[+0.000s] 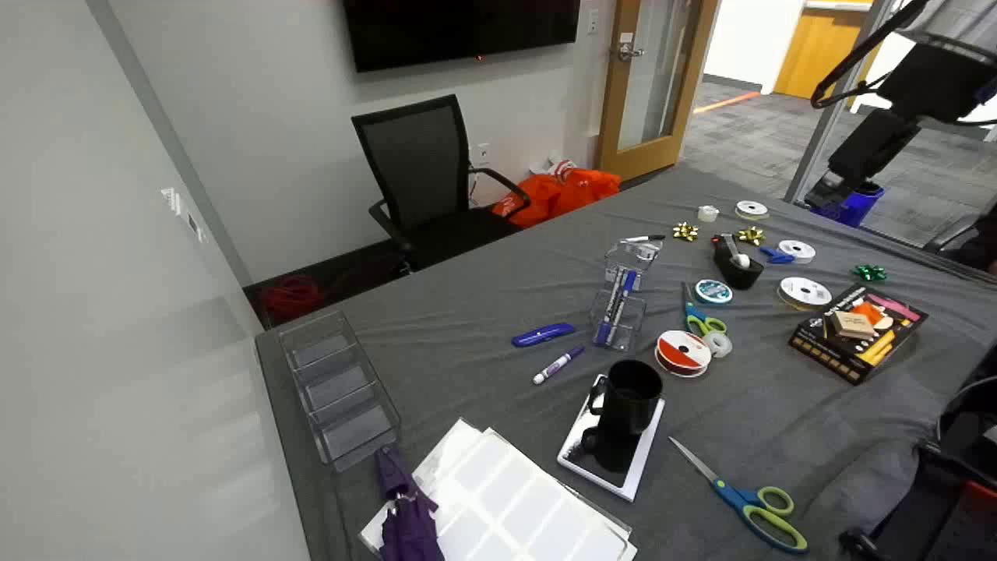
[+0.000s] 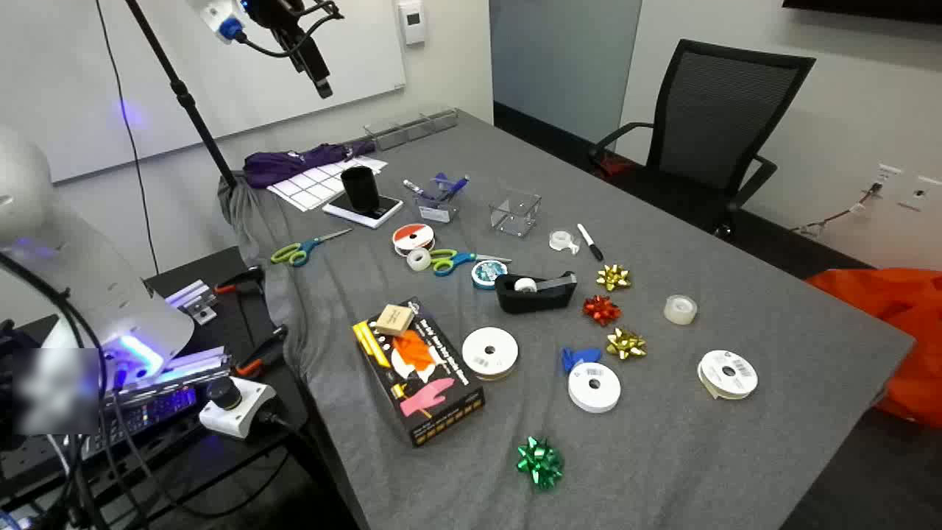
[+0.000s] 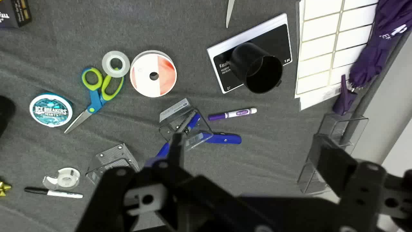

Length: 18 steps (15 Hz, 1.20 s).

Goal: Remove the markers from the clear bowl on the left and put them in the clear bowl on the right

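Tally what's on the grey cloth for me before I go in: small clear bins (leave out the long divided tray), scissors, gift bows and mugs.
Small clear bins: 2
Pairs of scissors: 2
Gift bows: 4 (2 gold, 1 red, 1 green)
Black mug: 1
Total: 9

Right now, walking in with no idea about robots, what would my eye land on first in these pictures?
Most likely the black gripper, high in front of the whiteboard in an exterior view and wide open in the wrist view. After that, perhaps the black mug standing on a flat package. The blue and white markers leaning in a clear bin may come next.
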Each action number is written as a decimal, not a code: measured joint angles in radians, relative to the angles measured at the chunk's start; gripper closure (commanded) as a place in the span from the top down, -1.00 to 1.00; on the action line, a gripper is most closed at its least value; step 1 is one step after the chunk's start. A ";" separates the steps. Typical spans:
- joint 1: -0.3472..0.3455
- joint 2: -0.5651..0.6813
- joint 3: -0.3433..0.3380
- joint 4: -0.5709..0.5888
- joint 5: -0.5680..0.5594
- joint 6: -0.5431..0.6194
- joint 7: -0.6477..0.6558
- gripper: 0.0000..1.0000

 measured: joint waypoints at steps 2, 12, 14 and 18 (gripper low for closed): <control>0.000 0.000 0.000 0.000 0.000 0.000 0.000 1.00; -0.001 0.000 0.004 0.000 0.000 0.001 0.006 1.00; -0.004 0.013 0.029 -0.003 -0.001 0.033 0.059 1.00; -0.024 0.107 0.126 -0.002 -0.030 0.177 0.281 1.00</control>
